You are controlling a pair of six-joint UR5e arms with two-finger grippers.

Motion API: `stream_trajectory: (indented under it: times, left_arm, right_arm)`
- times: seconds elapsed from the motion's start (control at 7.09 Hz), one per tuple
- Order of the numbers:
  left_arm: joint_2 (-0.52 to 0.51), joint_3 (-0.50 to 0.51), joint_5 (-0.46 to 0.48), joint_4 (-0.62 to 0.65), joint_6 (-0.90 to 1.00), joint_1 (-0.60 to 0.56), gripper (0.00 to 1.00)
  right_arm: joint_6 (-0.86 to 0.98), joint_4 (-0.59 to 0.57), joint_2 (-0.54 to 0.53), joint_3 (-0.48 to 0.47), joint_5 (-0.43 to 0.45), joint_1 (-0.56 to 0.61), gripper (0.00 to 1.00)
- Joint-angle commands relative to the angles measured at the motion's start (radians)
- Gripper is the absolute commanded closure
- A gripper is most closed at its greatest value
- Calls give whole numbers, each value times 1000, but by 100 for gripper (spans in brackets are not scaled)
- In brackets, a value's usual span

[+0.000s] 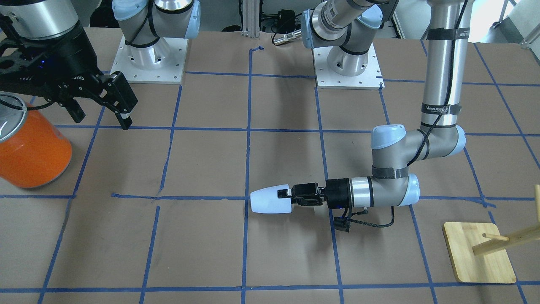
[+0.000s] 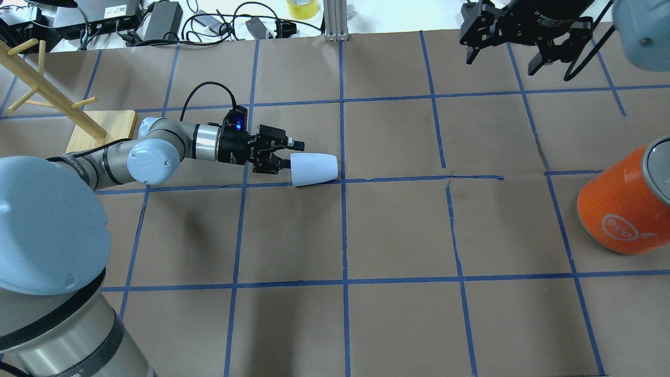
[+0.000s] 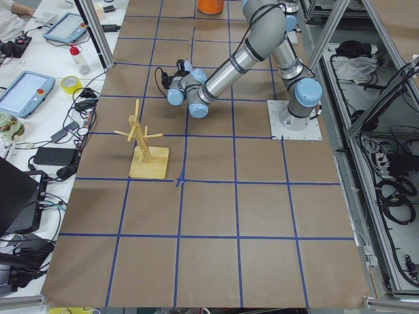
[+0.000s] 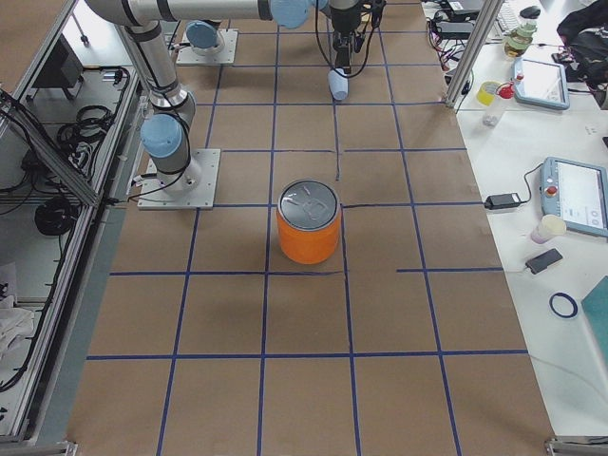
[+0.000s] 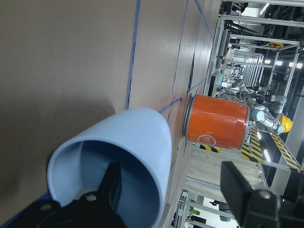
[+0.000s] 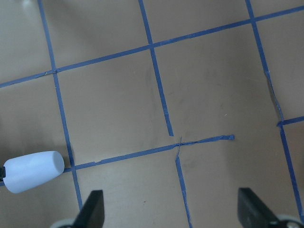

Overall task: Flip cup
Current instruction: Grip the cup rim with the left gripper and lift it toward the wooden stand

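The pale blue cup point(image 1: 269, 199) lies on its side near the table's middle, with its mouth toward my left gripper and its base pointing away; it also shows in the overhead view point(image 2: 314, 168), the right side view point(image 4: 338, 85) and the right wrist view point(image 6: 33, 171). My left gripper point(image 2: 292, 153) is horizontal, low over the table and open. The left wrist view shows one finger point(image 5: 110, 187) inside the cup's mouth point(image 5: 114, 161) and the other finger point(image 5: 240, 197) well outside the wall. My right gripper point(image 2: 515, 50) is open and empty, high at the far right.
A large orange container with a silver lid point(image 2: 625, 207) stands at my right side, below the right gripper point(image 1: 114, 105). A wooden peg stand on a square base point(image 2: 99, 131) stands in front of my left arm. Blue tape lines grid the brown table point(image 2: 398, 230).
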State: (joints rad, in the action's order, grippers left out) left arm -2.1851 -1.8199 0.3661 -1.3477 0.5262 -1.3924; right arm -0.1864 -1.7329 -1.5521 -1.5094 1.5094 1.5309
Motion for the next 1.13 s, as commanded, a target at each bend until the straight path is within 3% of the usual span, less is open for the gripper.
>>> stream_trajectory:
  times: [0.0, 0.42, 0.56, 0.99]
  left_arm:
    - [-1, 2, -9, 42, 0, -7, 49]
    - [1, 19, 11, 45, -66, -7, 95]
    - [1, 20, 11, 45, -87, -7, 100]
    - [25, 24, 17, 47, -175, -17, 100]
  right_arm:
    - [-1, -1, 1, 0, 0, 0, 0]
    - [-1, -1, 1, 0, 0, 0, 0]
    - [1, -1, 1, 0, 0, 0, 0]
    - [1, 1, 1, 0, 0, 0, 0]
